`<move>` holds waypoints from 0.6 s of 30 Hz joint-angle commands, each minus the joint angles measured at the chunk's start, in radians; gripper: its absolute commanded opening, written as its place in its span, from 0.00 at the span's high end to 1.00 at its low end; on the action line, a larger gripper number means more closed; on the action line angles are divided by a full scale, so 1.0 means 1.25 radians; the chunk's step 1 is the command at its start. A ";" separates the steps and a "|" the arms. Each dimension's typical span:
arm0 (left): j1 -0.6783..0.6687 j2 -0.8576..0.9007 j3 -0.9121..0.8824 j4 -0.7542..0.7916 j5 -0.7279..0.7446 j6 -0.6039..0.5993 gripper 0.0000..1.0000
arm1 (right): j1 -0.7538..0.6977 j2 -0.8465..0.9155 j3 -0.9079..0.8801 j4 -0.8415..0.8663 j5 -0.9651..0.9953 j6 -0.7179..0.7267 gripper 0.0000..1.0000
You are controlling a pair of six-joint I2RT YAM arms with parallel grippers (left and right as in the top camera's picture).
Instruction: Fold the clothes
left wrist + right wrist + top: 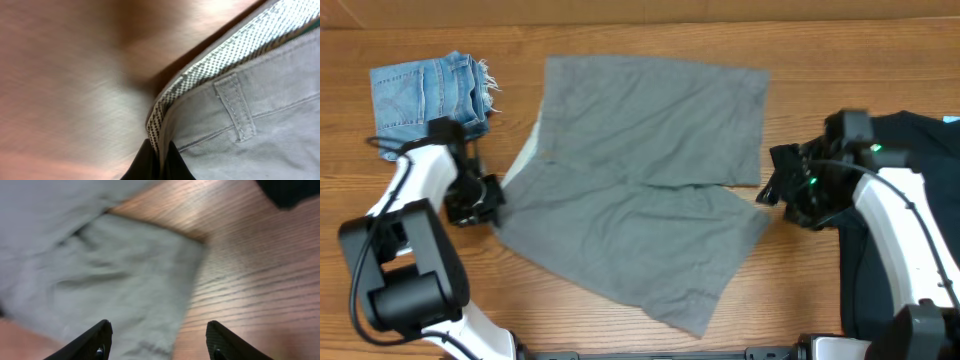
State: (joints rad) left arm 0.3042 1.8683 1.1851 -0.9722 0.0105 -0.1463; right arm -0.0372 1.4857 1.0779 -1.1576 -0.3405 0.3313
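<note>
Rumpled grey-khaki cotton shorts (640, 190) on wood-grain table (820, 60); left gripper (159, 156) pinches their waistband at nine o'clock, right gripper (157, 340) spread at three. Frayed light-blue denim shorts (425, 92) at ten.

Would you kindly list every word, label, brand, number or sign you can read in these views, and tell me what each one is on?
None: no text can be read in any view.
The grey shorts show no print, and their dotted waistband lining is a woven pattern, not lettering.
The denim shorts and black T-shirt show no legible label.
</note>
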 commanded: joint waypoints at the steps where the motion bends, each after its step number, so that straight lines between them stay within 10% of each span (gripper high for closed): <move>1: 0.062 -0.072 0.021 -0.024 -0.044 -0.058 0.96 | 0.018 -0.003 -0.110 0.070 0.023 0.081 0.36; 18: 0.028 -0.113 0.021 -0.014 0.027 -0.026 0.90 | 0.067 -0.003 -0.338 0.463 -0.035 0.136 0.44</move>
State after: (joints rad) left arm 0.3470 1.7481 1.1912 -0.9951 0.0265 -0.1844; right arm 0.0402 1.4857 0.6788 -0.5980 -0.3702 0.4786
